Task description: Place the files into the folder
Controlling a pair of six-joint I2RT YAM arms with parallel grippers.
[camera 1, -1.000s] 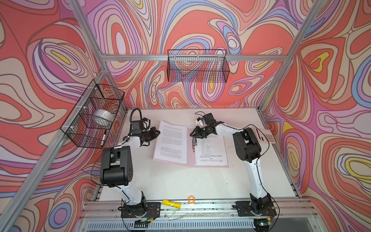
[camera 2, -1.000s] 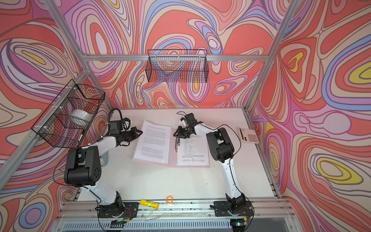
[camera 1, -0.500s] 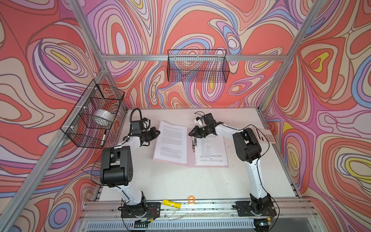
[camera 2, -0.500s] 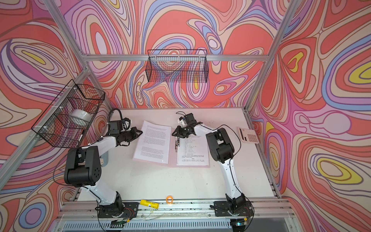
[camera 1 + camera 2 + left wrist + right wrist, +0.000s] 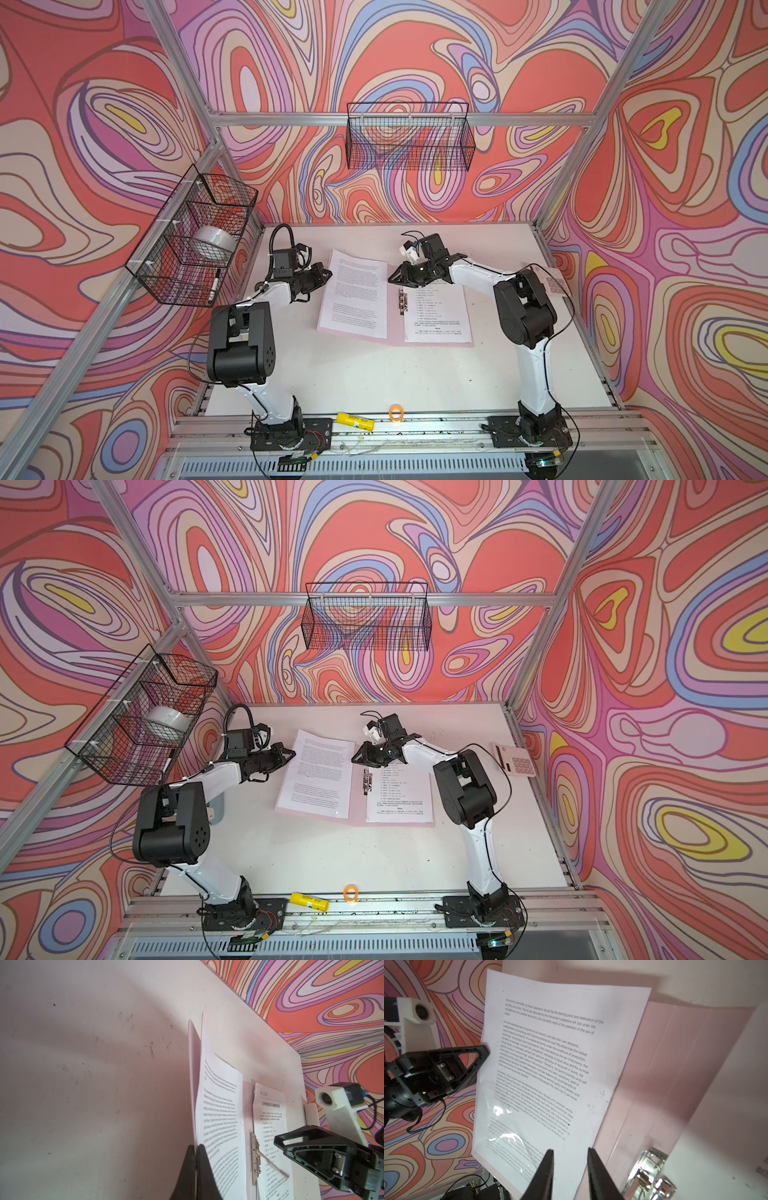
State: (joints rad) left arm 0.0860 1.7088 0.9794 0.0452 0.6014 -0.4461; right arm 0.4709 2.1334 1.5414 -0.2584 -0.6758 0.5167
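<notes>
Both top views look down from high over the whole desk (image 5: 374, 374); both wrist cameras closely share the folder (image 5: 675, 1064).

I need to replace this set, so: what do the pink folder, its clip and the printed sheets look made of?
The folder looks like thin matte plastic: pale pink, with moulded crease lines near the spine. The clip seems polished metal, silvery with bright glints. The sheets look like plain white paper, though one part shines as if under clear film.
</notes>
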